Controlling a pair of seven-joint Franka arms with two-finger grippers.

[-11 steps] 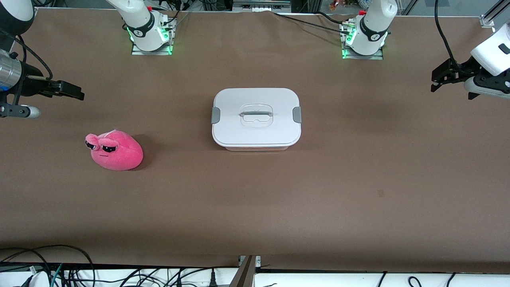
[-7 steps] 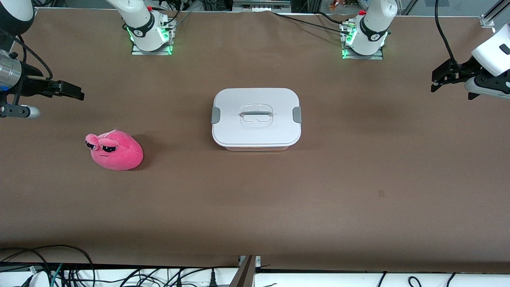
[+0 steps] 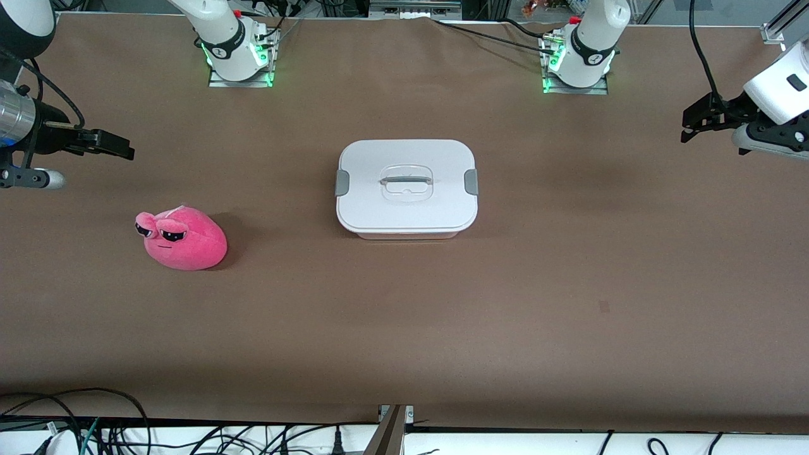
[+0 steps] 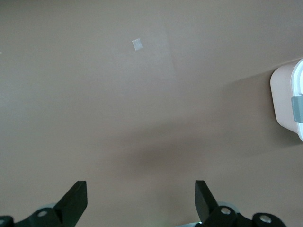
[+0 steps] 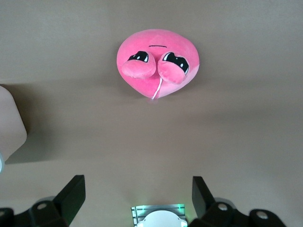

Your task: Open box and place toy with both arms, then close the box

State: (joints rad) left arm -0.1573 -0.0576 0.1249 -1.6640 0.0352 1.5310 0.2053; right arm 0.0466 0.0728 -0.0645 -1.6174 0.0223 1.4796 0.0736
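The box (image 3: 379, 208), a pale pink tub under a white lid with grey side clips, sits shut at the table's middle; its end (image 4: 284, 99) shows in the left wrist view and a corner (image 5: 10, 124) in the right wrist view. The toy (image 3: 183, 239), a hot-pink plush with sunglasses eyes, lies toward the right arm's end, nearer the front camera than the box, and appears as the toy (image 5: 158, 61). My right gripper (image 3: 117, 146) (image 5: 137, 196) hangs open and empty over bare table at that end. My left gripper (image 3: 695, 120) (image 4: 140, 198) hangs open and empty over the left arm's end.
The two arm bases (image 3: 237, 57) (image 3: 578, 63) stand with green lights at the table's edge farthest from the front camera. Cables (image 3: 95, 430) lie below the nearest edge. A small pale patch (image 4: 138, 44) marks the brown table cover.
The left gripper has shifted slightly upward in the front view. The right gripper, the box and the toy have stayed where they were.
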